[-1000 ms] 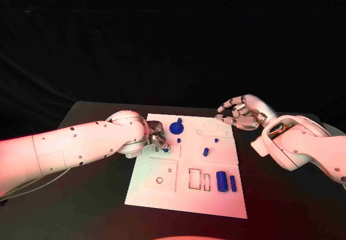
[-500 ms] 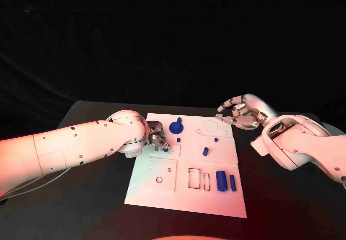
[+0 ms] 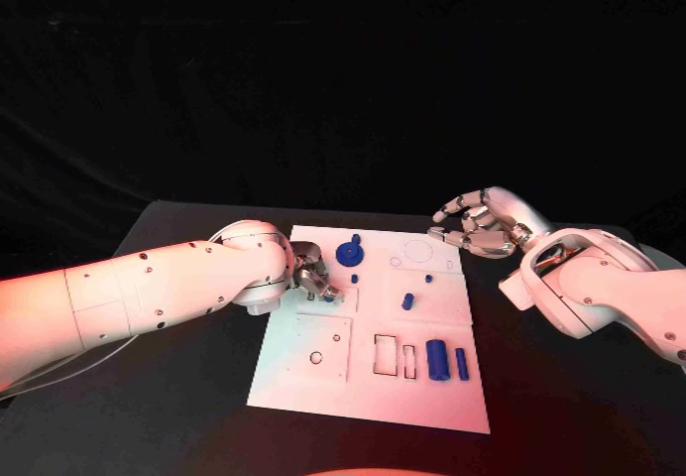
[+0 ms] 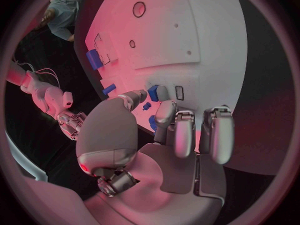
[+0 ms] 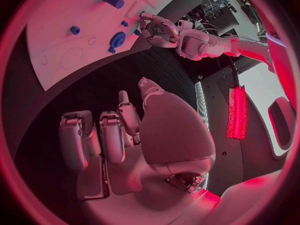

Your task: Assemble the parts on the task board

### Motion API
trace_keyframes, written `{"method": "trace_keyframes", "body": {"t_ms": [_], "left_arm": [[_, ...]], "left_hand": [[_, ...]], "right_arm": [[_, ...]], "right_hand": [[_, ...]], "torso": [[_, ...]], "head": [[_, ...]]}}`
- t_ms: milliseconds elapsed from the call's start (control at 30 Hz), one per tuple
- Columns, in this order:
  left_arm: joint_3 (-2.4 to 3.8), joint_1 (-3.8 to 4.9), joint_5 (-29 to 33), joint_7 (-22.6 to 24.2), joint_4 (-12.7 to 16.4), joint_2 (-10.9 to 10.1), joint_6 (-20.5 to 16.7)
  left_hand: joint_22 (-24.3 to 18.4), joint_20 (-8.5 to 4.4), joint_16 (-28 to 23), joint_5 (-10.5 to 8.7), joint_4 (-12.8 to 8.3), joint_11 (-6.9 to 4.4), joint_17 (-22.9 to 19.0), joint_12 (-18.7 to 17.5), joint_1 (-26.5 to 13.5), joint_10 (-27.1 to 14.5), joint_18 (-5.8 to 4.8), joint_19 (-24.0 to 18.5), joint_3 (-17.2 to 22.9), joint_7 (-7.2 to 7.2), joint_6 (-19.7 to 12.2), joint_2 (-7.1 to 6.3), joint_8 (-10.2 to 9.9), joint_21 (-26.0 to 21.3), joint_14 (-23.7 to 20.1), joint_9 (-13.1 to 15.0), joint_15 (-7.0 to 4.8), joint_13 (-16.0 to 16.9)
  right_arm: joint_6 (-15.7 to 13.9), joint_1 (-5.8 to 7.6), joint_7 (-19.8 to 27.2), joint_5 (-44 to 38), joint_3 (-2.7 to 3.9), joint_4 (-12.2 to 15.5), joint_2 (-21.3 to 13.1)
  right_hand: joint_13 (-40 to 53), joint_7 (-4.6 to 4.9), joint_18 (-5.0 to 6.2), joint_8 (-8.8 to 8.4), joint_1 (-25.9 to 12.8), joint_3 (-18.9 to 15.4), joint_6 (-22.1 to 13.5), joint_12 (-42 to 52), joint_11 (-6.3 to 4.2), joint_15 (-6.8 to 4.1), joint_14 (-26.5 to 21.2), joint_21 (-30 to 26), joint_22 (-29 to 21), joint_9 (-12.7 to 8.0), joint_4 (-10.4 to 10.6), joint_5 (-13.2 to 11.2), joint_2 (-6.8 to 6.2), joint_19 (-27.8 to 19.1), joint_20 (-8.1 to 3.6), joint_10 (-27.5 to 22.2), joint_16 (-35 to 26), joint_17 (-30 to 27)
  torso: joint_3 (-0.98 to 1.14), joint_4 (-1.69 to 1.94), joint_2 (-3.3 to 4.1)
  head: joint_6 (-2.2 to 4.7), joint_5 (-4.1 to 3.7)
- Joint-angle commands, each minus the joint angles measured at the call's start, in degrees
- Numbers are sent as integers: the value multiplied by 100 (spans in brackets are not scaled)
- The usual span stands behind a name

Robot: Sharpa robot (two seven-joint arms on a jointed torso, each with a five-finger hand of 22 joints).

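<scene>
The white task board (image 3: 379, 382) lies in the middle of the black table. My left hand (image 3: 312, 277) is at the board's left edge, its thumb and a finger pinching a small blue part (image 4: 153, 92) just over the board (image 4: 187, 35). Beside it a round blue disc (image 3: 350, 254) with a peg stands on the board, and small blue pegs (image 3: 407, 300) are seated mid-board. Two blue cylinders (image 3: 439, 357) lie near the front right. My right hand (image 3: 479, 224) hovers over the board's far right corner with its fingers loosely curled and apart, holding nothing.
Outlined slots and round holes (image 3: 386, 355) mark the board's front half. Black tabletop (image 3: 171, 397) surrounds the board on all sides. My white left forearm (image 3: 158, 293) lies across the table to the left of the board.
The left hand's fingers have shifted very slightly at the small blue part. The right hand has stayed where it was.
</scene>
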Motion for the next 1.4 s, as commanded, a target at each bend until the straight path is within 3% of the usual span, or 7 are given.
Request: {"method": "trace_keyframes", "body": {"t_ms": [33,267,433,700,1000,1133,1400], "left_arm": [[-4,-18,19,-35,15,-4,-31],[22,-34,174,103,90,-73,-178],[88,-37,357,212,183,-154,-350],[216,-30,486,301,357,-340,-489],[326,6,869,540,534,-560,-594],[338,15,985,727,532,-592,-754],[342,22,962,798,262,-520,-820]], "left_hand": [[1000,-36,36,-22,30,14,1510,25,-56,22,-39,209,-85,40,20,28,-34,38,596,-7,-25,6],[925,-38,36,-8,34,36,1510,-110,-41,-82,-20,149,-231,64,-56,48,-84,4,596,-19,-11,-147],[796,-32,36,-71,47,70,1510,-247,-80,-205,12,44,-467,101,-130,84,-116,-60,596,-19,21,-301],[746,-27,24,-100,50,77,1490,-295,-95,-248,25,4,-567,107,-148,122,-118,-86,589,-14,27,-360],[488,-6,-66,-75,38,128,1355,-601,109,-523,89,-208,-713,161,-300,189,-158,-220,542,-9,68,-713],[-179,98,-558,-49,39,314,685,-1819,556,-1597,245,-761,-785,370,-717,235,-378,-605,257,-101,228,-2053],[-253,152,-618,-53,53,357,619,-1955,622,-1688,262,-799,-834,413,-755,309,-410,-676,232,-140,270,-2231]], "right_arm": [[1,-2,29,-24,1,-2,-5],[39,-2,-2,-35,1,-54,-15],[115,-2,-37,-110,0,-124,-10],[316,-3,-105,-424,-5,-284,-8],[666,-7,-226,-1036,-13,-486,-3],[694,-14,-244,-1157,-17,-515,1],[594,-21,-230,-1230,-20,-488,10]], "right_hand": [[-8,-2,0,18,-72,15,34,-33,-11,-26,500,-14,1307,-8,14,-30,-3,385,-44,-16,-33,1122],[-35,-1,6,18,-80,14,32,-56,-11,-25,494,-34,1292,-8,16,-34,-3,369,-44,-40,-43,1098],[-273,1,40,10,-83,25,4,-277,-10,-26,462,-147,1208,-13,4,-37,-8,279,-45,-266,-97,983],[-2513,-19,127,44,-9,212,-43,-2473,-38,-59,337,-476,988,-12,8,-29,-77,59,-83,-1813,-365,509],[-3587,-37,154,29,243,655,77,-3682,-67,-94,295,-620,917,-45,-2,7,-290,3,-118,-1701,-541,247],[-3678,-39,152,22,264,707,98,-3774,-70,-99,296,-620,921,-51,-7,20,-318,8,-120,-1662,-545,244],[-3777,-36,150,2,206,751,107,-3852,-66,-97,296,-617,928,-64,9,53,-350,17,-120,-1576,-553,234]], "torso": [[-3,-1,3],[-7,2,-2],[-3,0,-2],[2,6,-9],[2,3,-8],[8,11,-5],[5,0,2]], "head": [[7,-3],[12,-34],[18,-37],[49,-54],[78,-78],[96,-106],[115,-72]]}}
